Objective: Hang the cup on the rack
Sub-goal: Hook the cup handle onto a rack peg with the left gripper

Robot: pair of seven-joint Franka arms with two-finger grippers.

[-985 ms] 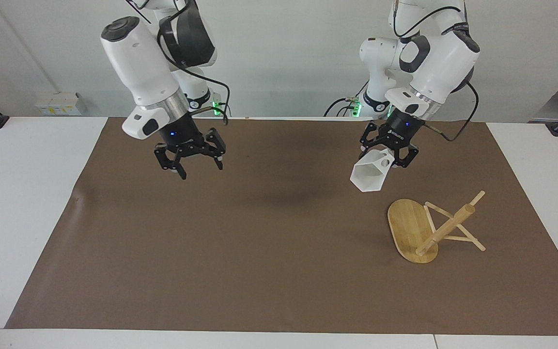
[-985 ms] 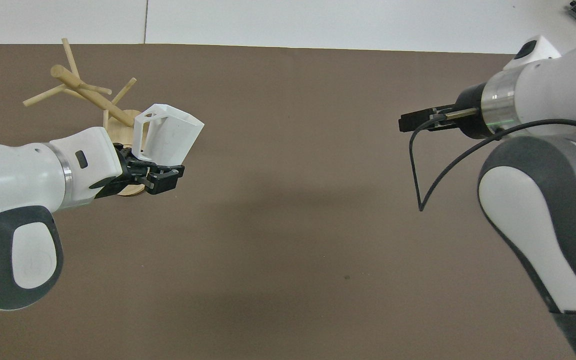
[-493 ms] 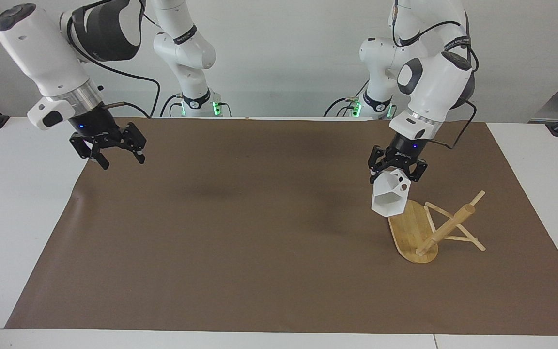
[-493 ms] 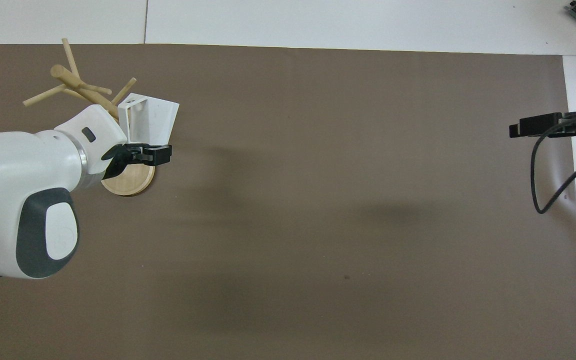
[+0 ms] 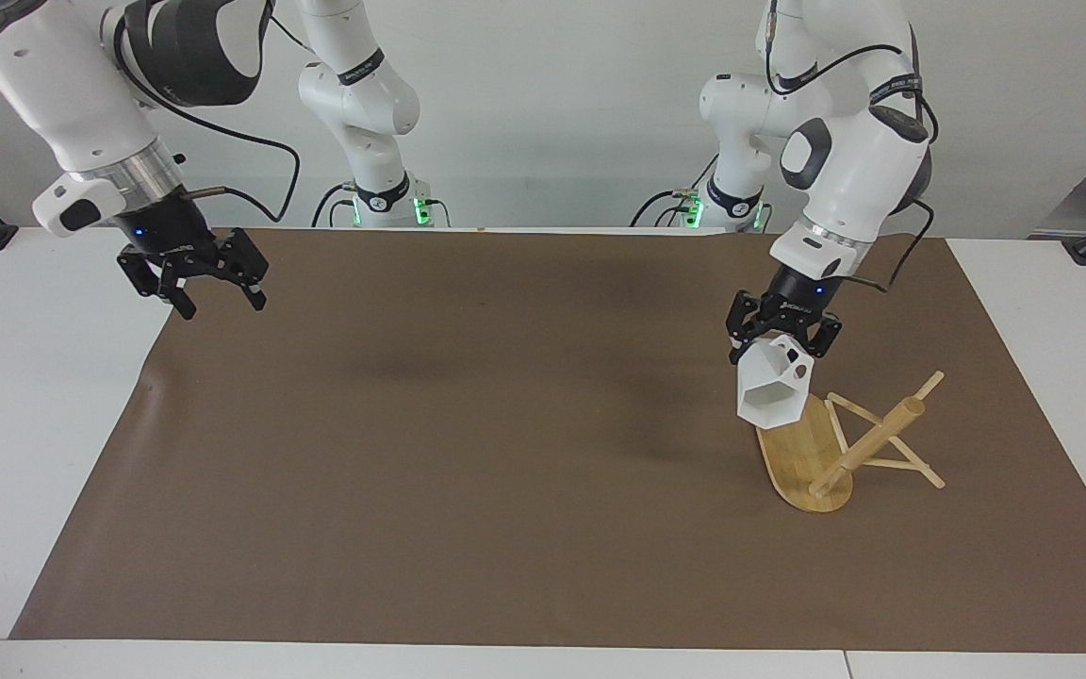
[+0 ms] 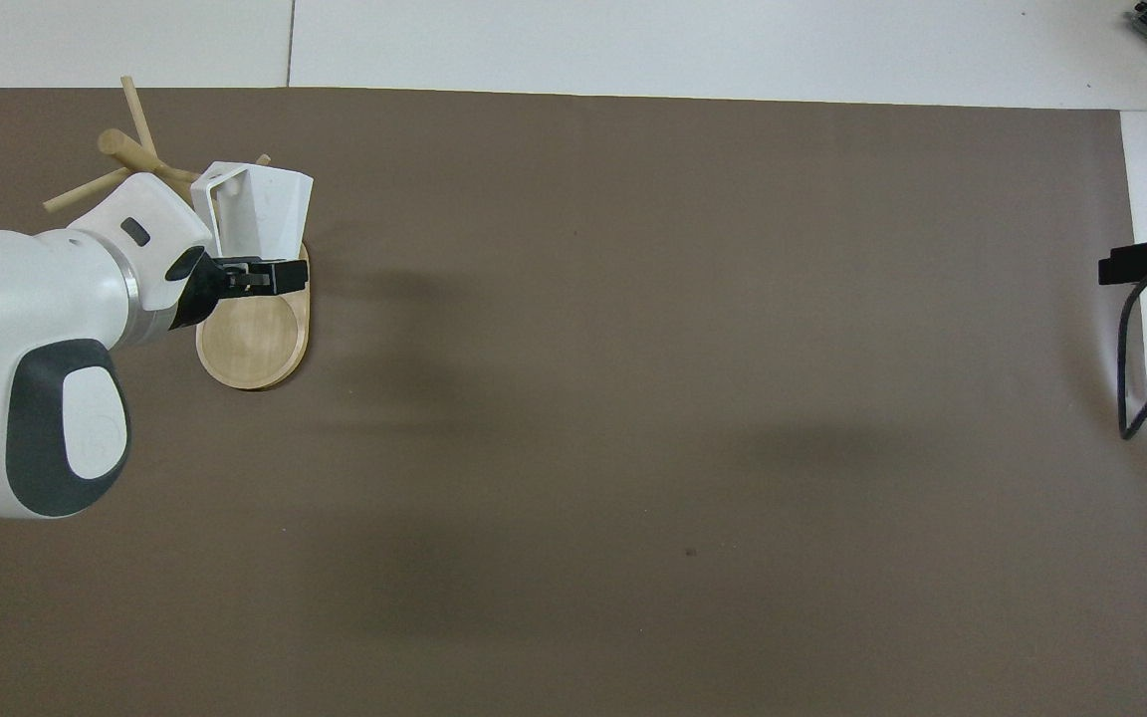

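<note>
The white faceted cup (image 5: 769,391) (image 6: 260,209) hangs tilted in the air, its mouth turned away from the robots. My left gripper (image 5: 781,341) (image 6: 255,277) is shut around its body near the closed end, right above it. Cup and gripper are over the oval base of the bamboo rack (image 5: 798,453) (image 6: 255,339), beside the post (image 5: 868,445) and its thin pegs. The rack stands on the brown mat toward the left arm's end. My right gripper (image 5: 222,307) (image 6: 1146,267) hangs open and empty over the mat's edge at the right arm's end.
A brown mat (image 5: 468,453) covers most of the white table (image 5: 43,396). A crease lifts the mat's edge (image 5: 152,382) near the right arm's end. Black cables hang from both wrists.
My left gripper carried the cup down and over the rack's base, turning it more upright. My right arm swung out to its own end of the table and stayed open.
</note>
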